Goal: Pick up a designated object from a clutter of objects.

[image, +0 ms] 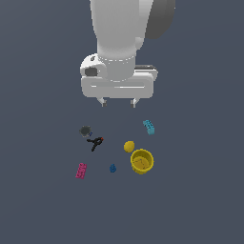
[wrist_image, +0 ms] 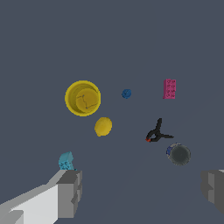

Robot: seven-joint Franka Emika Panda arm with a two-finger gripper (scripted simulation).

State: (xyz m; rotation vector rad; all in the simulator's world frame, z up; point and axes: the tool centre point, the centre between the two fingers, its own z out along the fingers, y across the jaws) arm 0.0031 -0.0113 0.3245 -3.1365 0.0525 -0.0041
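A: Tool (image: 117, 102) state?

B: Spread wide, fingers (wrist_image: 70, 192) far apart, nothing between them. It hangs above the desk (image: 190, 200), clear of every item.

A: Target?

B: Dark grey round object (image: 85, 130), squat, blue bit at its edge. Sits on the desk toward the exterior view's left, below the tool and off to that side. Not touched.

A: What's next to it?

B: Black red-tipped tool (image: 96, 142) just beside it, apart as far as I can tell. Magenta brick (image: 81, 170) further down that side.

A: Rest of the clutter?

B: Blue lump (image: 113, 168) in the middle, yellow ball (image: 129, 146) just beside the yellow cup (image: 142, 161), cup upright and open. Cyan brick (image: 148, 127) on the exterior view's right, partly hidden by a finger in the wrist view.
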